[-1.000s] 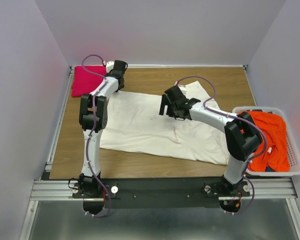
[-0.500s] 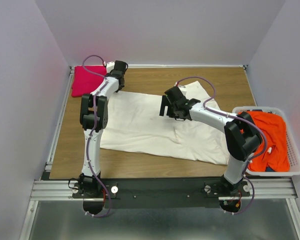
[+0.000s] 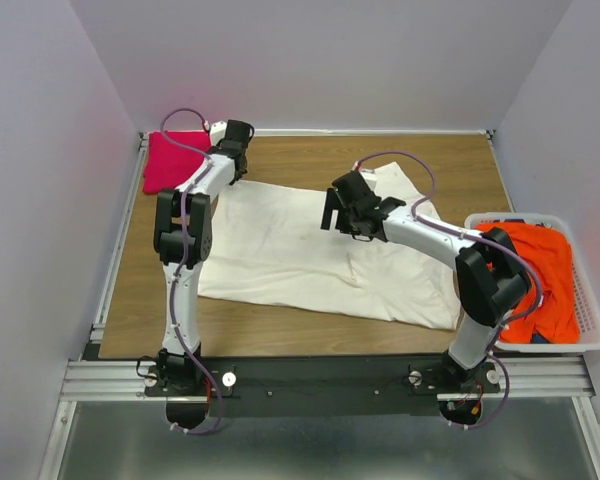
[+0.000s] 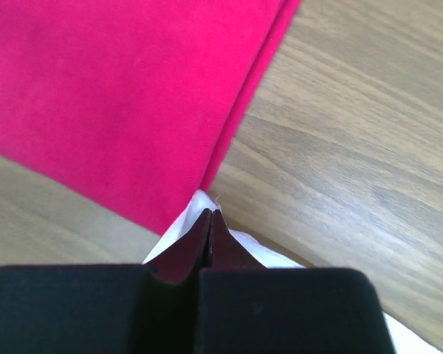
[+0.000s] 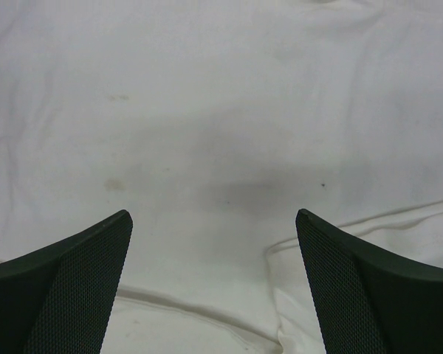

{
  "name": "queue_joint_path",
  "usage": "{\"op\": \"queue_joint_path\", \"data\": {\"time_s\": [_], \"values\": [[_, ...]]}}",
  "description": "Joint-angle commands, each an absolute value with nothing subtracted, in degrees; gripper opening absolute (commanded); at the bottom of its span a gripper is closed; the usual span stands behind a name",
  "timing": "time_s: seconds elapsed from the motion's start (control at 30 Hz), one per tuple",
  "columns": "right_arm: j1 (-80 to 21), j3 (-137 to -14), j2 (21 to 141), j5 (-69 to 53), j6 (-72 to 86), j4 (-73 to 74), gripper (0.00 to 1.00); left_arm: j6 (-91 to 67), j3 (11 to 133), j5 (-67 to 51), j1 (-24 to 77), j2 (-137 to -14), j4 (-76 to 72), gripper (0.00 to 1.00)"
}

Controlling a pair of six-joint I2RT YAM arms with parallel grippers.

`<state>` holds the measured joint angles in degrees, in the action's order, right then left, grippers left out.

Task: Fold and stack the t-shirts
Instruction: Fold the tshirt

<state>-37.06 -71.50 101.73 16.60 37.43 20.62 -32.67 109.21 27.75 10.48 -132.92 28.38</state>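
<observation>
My left gripper [image 4: 210, 218] clamped on cream-white shirt [image 3: 280, 250], far-left corner — thin bite, could slip on lift or drag pink shirt [image 4: 118, 96] just beside. My right gripper [image 5: 213, 215] gapes empty over shirt's middle.

Top view: high above near edge, looking down over whole counter [image 3: 310, 160].
Left wrist: very near counter, facing magenta-pink shirt [image 4: 118, 96] edge.
Right wrist: close above cream-white shirt [image 5: 221, 110], probably its middle.
Top view shares both shirts.
</observation>
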Motion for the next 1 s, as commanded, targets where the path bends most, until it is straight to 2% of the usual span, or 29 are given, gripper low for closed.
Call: {"op": "queue_joint_path", "data": {"time_s": [0.0,0.37,0.6,0.7,0.77,0.8,0.97], "values": [[-36.6,-70.3,99.0,20.6,37.0,20.4,0.98,-32.8,107.0,30.1,10.5,-126.7,25.8,0.0],[-26.0,-73.6,99.4,21.8,35.9,21.2,0.99,-32.3,102.2,28.6,10.3,-123.2,22.9,0.0],[-18.4,-81.9,107.8,24.6,33.0,21.2,0.98,-32.0,99.1,26.5,10.3,-122.8,21.0,0.0],[-15.0,-86.5,112.1,24.9,31.7,21.2,0.94,-31.6,98.1,26.1,10.2,-122.5,20.0,0.0],[-12.8,-89.0,115.3,24.3,30.9,21.2,0.88,-31.3,97.6,25.8,10.1,-122.4,19.4,0.0],[-11.9,-91.7,116.4,24.1,30.4,21.2,0.82,-31.4,97.4,25.6,10.1,-122.3,19.2,0.0],[-11.2,-99.9,123.7,24.2,27.2,21.4,0.77,-31.1,96.8,24.4,9.8,-122.6,18.6,0.0]]}}
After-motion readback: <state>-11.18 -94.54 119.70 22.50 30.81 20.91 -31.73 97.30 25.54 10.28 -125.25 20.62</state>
